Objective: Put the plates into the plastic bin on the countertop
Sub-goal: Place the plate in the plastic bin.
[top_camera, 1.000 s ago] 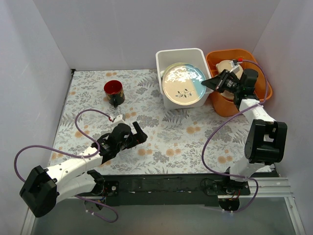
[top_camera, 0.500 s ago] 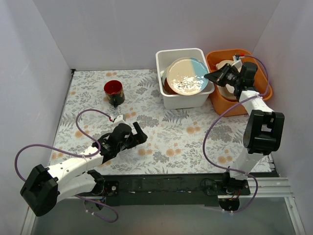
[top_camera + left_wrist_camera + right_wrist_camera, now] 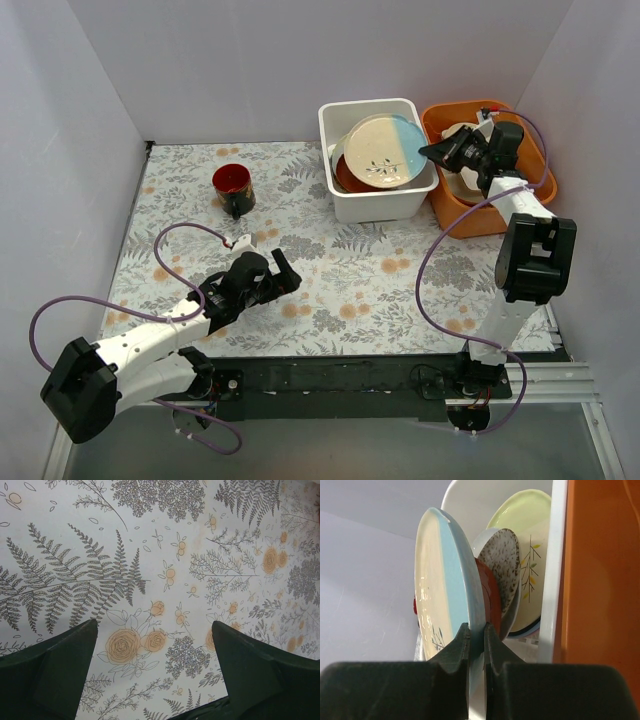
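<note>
Right wrist view has my right gripper (image 3: 476, 632) clamped on the edge of the cream-and-blue plate (image 3: 445, 580), tilted over the other plates (image 3: 525, 545) in the plastic bin (image 3: 365, 104) at upper centre; next, I reckon, lower and let go; my left gripper (image 3: 283, 270) gapes over the worktop (image 3: 350, 280).

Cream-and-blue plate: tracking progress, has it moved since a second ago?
Yes. The cream-and-blue plate, in the right gripper, moved from the white bin's near wall toward its far wall.
</note>
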